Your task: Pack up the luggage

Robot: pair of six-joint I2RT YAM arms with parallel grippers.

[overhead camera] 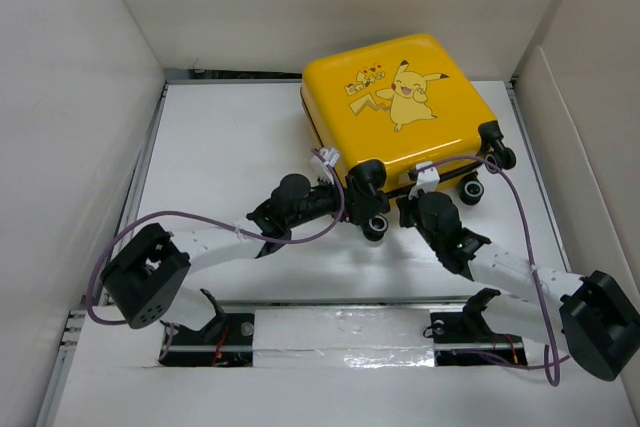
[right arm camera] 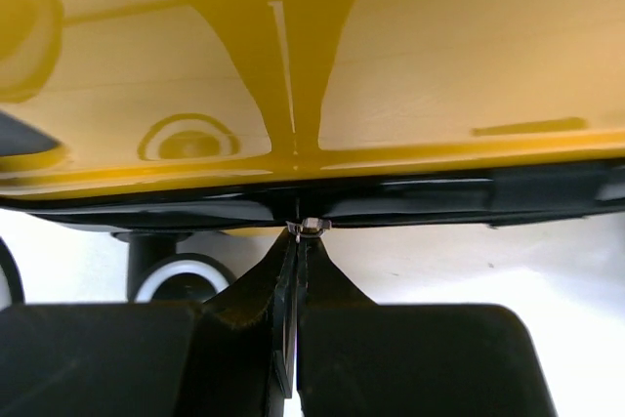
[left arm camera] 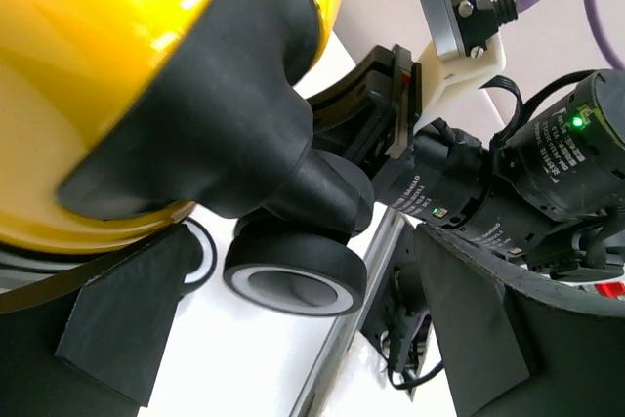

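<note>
The luggage (overhead camera: 400, 107) lies flat and closed at the back right of the white table, yellow shell and cartoon face up. My left gripper (overhead camera: 362, 187) is at its near left corner. In the left wrist view this gripper (left arm camera: 303, 339) stands open, with a black caster wheel (left arm camera: 293, 275) and its black corner mount between the wide-apart fingers (left arm camera: 107, 329). My right gripper (overhead camera: 425, 179) is at the near edge of the case. In the right wrist view it (right arm camera: 296, 266) is shut on the thin black zipper pull (right arm camera: 305, 229) at the dark zipper line under the yellow shell (right arm camera: 312, 65).
White walls enclose the table on the left, back and right. A metal rail (overhead camera: 340, 332) runs along the near edge between the arm bases. Purple cables (overhead camera: 300, 237) loop over both arms. Other wheels (overhead camera: 470, 190) stick out at the case's near right corner.
</note>
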